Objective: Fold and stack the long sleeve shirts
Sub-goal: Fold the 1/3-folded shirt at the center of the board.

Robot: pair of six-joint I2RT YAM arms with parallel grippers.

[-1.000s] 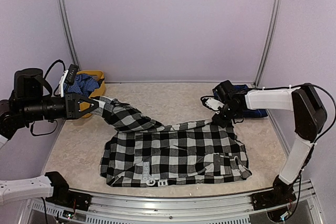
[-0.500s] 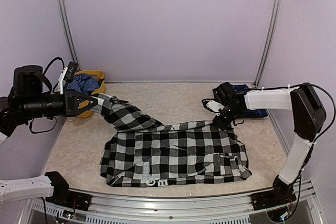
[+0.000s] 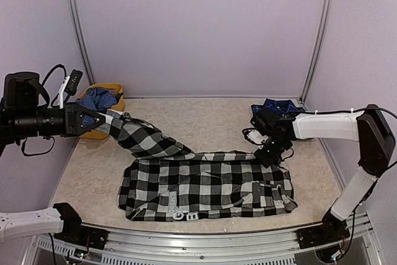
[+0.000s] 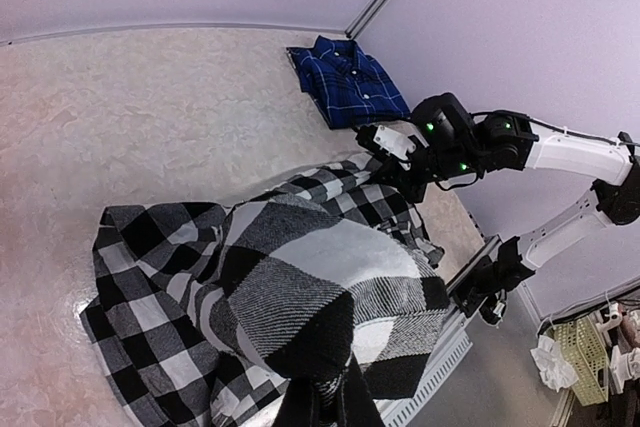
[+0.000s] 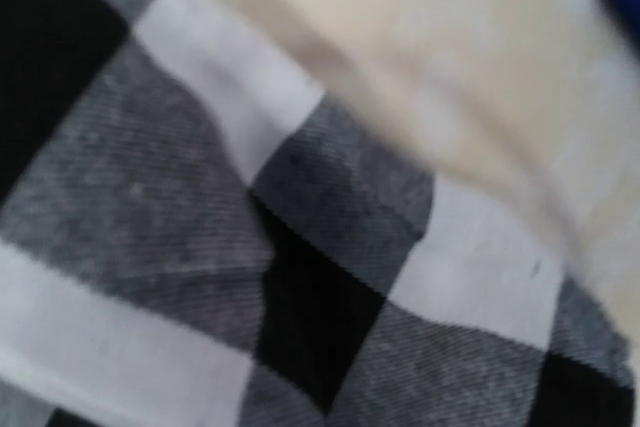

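left claw (image 3: pixel 107 122) pinches check shirt (image 3: pixel 205 184) sleeve; right claw (image 3: pixel 271 153) on shirt edge, grip unclear. bin (image 3: pixel 118 95) holds blue cloth (image 3: pixel 98 98).

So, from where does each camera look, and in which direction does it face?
Top external: above and behind the bases, facing down on the table; both arms show, the black-and-white check cloth shirt between them.
Left wrist: on the left gripper, facing across to the right arm; the shirt's sleeve hangs from its grip.
Right wrist: close on check cloth, blurred; no fingers show.
Shared: top and left wrist both show the folded navy blue plaid cloth shirt.
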